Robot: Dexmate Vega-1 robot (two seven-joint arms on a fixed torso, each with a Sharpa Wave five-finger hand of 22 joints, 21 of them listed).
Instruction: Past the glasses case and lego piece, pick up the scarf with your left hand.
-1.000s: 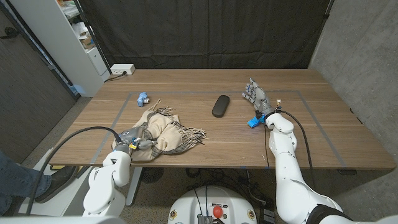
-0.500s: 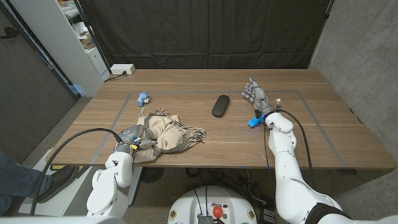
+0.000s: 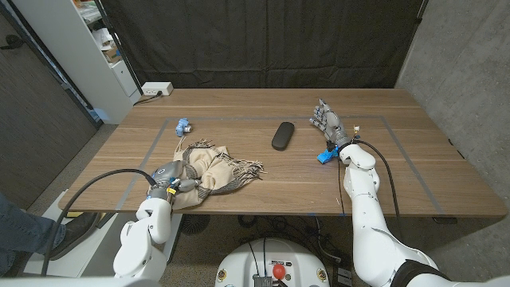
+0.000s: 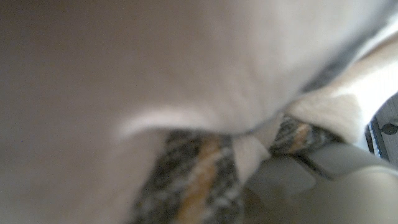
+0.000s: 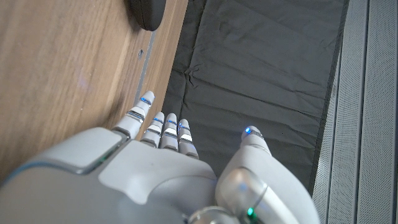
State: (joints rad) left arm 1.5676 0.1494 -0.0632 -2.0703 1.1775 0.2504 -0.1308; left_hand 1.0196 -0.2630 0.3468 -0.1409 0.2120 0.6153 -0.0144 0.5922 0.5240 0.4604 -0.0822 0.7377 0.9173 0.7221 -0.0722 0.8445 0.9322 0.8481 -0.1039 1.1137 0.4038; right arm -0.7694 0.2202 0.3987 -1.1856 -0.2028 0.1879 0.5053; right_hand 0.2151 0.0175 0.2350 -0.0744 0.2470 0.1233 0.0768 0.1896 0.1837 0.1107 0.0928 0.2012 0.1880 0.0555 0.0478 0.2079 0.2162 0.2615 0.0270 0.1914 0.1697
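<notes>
The beige scarf (image 3: 213, 166) with dark fringed ends lies bunched at the table's near left. My left hand (image 3: 170, 178) grips its near left edge at the table's front edge. In the left wrist view the scarf's beige cloth (image 4: 155, 68) is pressed close against the camera, with its dark striped weave (image 4: 186, 180) below. The black glasses case (image 3: 282, 135) lies mid-table, and its end (image 5: 149, 9) appears in the right wrist view. A blue mount is fixed to my right wrist. My right hand (image 3: 326, 123) (image 5: 161, 162) stands open with its fingers straight, holding nothing.
A small blue and grey object (image 3: 184, 126) sits on the table (image 3: 239, 108) beyond the scarf. A white power strip (image 3: 156, 89) lies at the far left corner, by a white shelf unit (image 3: 88, 48). Blue tape lines mark the tabletop.
The scarf has been gathered into a tighter bunch and drawn toward my left hand, which has shifted slightly right along the front edge. My right arm has not moved.
</notes>
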